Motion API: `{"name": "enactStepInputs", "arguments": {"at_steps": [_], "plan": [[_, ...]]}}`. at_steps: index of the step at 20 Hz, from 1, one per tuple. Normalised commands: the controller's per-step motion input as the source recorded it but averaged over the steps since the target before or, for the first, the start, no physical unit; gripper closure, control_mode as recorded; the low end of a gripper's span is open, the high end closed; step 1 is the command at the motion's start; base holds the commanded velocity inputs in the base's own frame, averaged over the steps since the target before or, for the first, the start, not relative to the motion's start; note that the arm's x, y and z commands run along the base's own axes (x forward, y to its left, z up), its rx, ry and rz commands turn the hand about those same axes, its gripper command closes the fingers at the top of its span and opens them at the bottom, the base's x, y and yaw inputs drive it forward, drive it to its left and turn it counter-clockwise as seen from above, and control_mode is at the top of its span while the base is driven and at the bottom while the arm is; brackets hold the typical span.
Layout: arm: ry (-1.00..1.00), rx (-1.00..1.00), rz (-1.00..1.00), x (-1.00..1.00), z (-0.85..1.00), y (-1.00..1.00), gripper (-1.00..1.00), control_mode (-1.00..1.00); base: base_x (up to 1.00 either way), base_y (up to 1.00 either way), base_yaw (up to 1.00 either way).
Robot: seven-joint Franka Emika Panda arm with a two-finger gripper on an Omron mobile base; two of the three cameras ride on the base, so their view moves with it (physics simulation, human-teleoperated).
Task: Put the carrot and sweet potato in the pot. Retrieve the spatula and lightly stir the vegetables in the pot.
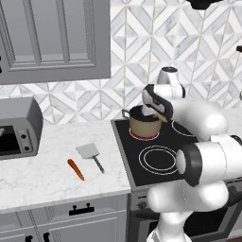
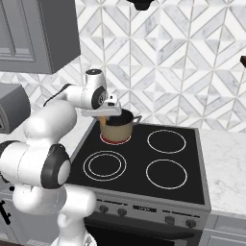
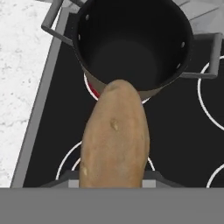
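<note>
The gripper [image 2: 103,116] hangs at the near left rim of the pot [image 2: 118,127], its jaws clamped on the sweet potato [image 3: 114,138], which juts out from between them and points toward the pot's dark mouth just short of the rim. The pot stands on the back left ring of the stove [image 2: 144,163], near that corner. On the counter [image 1: 42,170] left of the stove, the carrot [image 1: 75,169] lies near the front edge and the spatula [image 1: 90,154] lies just beside it, closer to the stove's edge, the two apart.
</note>
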Motion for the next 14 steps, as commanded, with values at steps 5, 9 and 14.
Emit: {"name": "enactStepInputs", "arguments": {"at_steps": [5, 9, 14], "plan": [[0.02, 0.00, -0.01, 0.70, -0.07, 0.00, 1.00, -1.00, 0.00, 0.00, 0.00], [0.00, 0.00, -0.02, 0.49, -0.35, 0.00, 1.00, -1.00, 0.00, 0.00, 0.00], [0.00, 0.00, -0.01, 0.50, -0.31, 0.00, 1.00, -1.00, 0.00, 0.00, 0.00]]}}
